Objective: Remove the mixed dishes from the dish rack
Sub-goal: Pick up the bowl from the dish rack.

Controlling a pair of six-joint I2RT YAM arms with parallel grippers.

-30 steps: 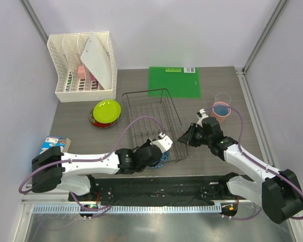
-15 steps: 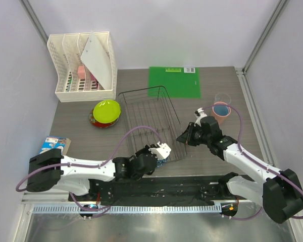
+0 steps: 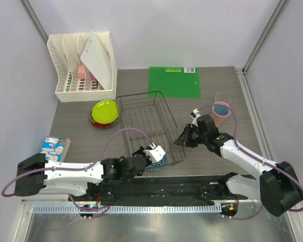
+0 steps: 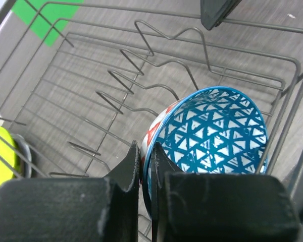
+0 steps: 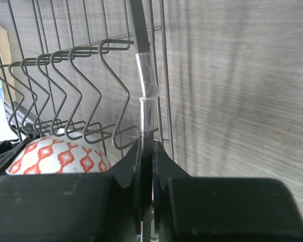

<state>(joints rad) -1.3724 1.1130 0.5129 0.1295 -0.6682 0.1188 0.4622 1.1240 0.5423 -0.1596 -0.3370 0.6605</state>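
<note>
One bowl [image 4: 212, 136], one rack [image 3: 149, 123], two hands

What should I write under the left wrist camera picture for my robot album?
The left hand pinches the rim of the blue-and-white bowl sitting inside the wire dish rack.
</note>
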